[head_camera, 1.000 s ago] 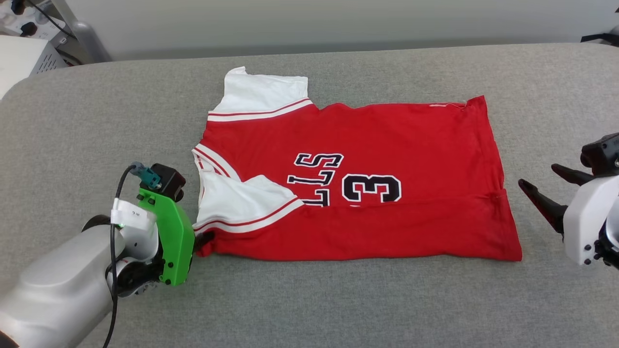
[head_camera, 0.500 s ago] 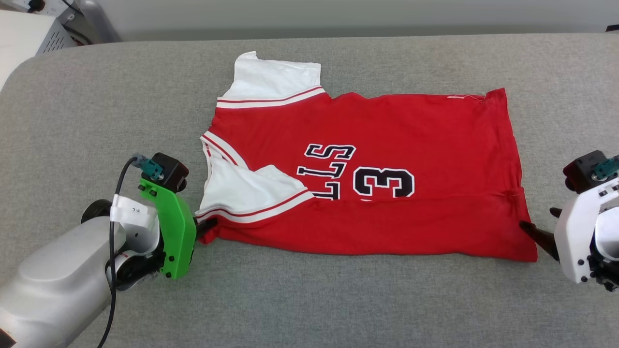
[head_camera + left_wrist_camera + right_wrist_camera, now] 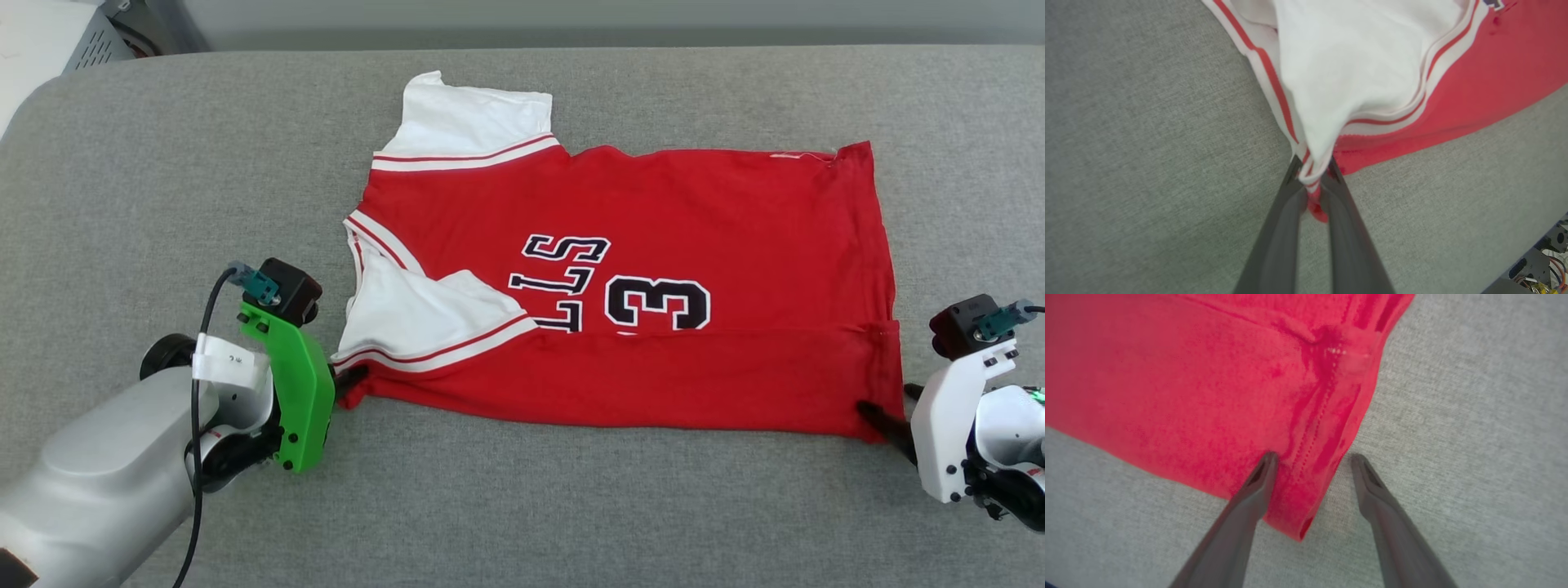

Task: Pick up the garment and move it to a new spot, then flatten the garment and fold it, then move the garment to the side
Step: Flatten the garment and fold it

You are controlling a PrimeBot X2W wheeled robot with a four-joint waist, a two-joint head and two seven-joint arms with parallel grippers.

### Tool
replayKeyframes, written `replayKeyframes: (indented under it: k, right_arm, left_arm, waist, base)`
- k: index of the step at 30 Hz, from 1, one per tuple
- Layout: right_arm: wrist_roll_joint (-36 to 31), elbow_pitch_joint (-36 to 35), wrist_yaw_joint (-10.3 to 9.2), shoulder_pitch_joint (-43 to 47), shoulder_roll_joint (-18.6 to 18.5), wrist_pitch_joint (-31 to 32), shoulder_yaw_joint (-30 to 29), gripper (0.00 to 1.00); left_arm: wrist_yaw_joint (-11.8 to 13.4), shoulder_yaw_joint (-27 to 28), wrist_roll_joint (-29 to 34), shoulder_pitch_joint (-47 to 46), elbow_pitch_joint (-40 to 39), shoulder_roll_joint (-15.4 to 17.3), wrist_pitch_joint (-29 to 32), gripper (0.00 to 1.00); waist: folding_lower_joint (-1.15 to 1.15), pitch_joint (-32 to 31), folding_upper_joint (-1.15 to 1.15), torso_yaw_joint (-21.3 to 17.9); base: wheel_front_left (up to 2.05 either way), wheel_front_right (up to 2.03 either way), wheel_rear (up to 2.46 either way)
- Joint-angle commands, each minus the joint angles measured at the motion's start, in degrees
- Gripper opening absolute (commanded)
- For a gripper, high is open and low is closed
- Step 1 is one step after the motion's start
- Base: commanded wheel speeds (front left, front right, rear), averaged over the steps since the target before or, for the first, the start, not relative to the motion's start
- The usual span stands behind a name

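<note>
Far left, left gripper: its fingers were pinched together on the near left corner of the shirt, with striped white trim and a bit of red cloth caught between them.
Middle, shirt: it lay spread sideways on the grey surface, collar end to the left and hem to the right.
Near edge: a long strip was folded up over the front, covering part of the black lettering.
Sleeve: white, it lay across the red front near the pinched corner.
Right, right gripper: its fingers stood apart, straddling the shirt's near right corner. One was over red cloth by the stitched hem, the other over bare grey surface just beside the edge.
</note>
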Motion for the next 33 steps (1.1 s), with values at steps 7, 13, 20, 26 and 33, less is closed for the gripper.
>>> replayKeyframes:
  k: [7, 13, 20, 26, 33]
  right_arm:
    - [3.9, 0.3, 0.05, 0.6, -0.2, -6.1, 2.9, 0.00]
    - [5.7, -3.4, 0.05, 3.3, -3.6, -8.1, 0.7, 0.00]
    - [6.3, -9.7, 0.05, 9.3, -6.5, -7.5, -3.5, 0.00]
    - [5.5, -14.1, 0.05, 15.3, -7.0, -5.5, -8.3, 0.00]
    - [3.2, -14.8, 0.05, 18.2, -3.7, -3.1, -12.2, 0.00]
  left_arm:
    - [-0.1, -0.6, -0.5, 3.8, 1.0, -0.3, -2.2, 0.00]
    - [-0.1, -0.9, -0.5, 5.8, -0.7, 1.1, -2.8, 0.00]
    - [1.3, -1.1, 0.1, 9.0, -5.8, 4.1, -3.6, 0.00]
    - [3.3, -1.4, 0.2, 12.4, -10.1, 6.0, -3.8, 0.00]
    - [4.5, -1.5, -0.4, 14.5, -9.9, 5.3, -3.7, 0.00]
  waist:
    - [0.00, -4.9, 0.00, -0.1]
    - [0.00, -7.9, 0.00, 0.6]
    - [0.00, -9.6, 0.00, 0.9]
    - [0.00, -9.5, 0.00, 1.0]
    - [0.00, -7.7, 0.00, 0.6]
  base:
    - [0.00, 0.00, 0.00]
    - [0.00, 0.00, 0.00]
    - [0.00, 0.00, 0.00]
    - [0.00, 0.00, 0.00]
    - [0.00, 0.00, 0.00]
